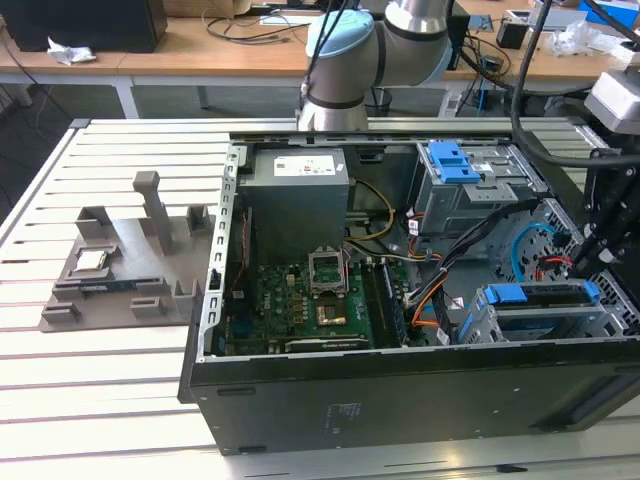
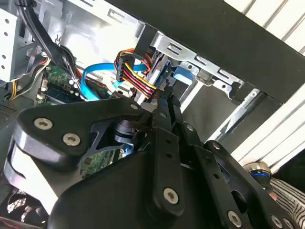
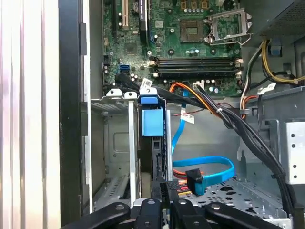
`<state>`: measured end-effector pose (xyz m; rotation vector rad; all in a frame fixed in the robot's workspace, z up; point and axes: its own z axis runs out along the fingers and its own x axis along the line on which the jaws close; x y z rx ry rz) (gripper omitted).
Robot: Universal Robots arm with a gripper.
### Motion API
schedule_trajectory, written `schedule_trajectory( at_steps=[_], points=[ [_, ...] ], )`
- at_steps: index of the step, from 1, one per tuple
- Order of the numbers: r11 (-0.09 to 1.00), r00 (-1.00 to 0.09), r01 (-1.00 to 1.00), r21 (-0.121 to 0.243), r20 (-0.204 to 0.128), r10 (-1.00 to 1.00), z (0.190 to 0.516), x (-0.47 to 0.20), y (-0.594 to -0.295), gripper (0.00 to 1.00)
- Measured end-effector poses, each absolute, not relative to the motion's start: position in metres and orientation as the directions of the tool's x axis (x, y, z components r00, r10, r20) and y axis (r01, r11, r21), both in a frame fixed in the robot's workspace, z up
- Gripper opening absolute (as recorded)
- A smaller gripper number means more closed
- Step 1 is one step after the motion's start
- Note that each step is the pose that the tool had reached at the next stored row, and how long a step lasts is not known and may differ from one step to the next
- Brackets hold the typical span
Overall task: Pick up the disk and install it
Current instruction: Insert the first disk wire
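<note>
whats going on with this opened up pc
A robot arm reaches into the open black computer case. Its gripper sits at the metal drive cage, right by the blue plastic carrier frame of the disk, which stands slotted in the cage. A blue flat cable lies alongside.

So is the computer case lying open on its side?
Yes, in the exterior view the case lies on the slatted table with its side off, the green motherboard exposed.

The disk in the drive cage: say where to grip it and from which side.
Probably the blue carrier end of the disk, approached through the case's open side: it sits edge-on in the cage, whose walls cover its flat faces.
</note>
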<state>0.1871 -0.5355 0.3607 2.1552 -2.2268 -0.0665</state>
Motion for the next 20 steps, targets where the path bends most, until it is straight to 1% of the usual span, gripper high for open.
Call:
schedule_trajectory(
  at_steps=[1,3,20],
  points=[
    [0.031,-0.031,-0.998,0.060,0.001,-1.000,0.3529,0.1870,-0.5354,0.16],
    [0.030,-0.030,-0.998,0.060,0.000,-1.000,0.3507,0.1870,-0.5346,0.16],
    [0.030,-0.030,-0.998,0.059,0.001,-1.000,0.3446,0.1848,-0.5344,0.16]
  ],
)
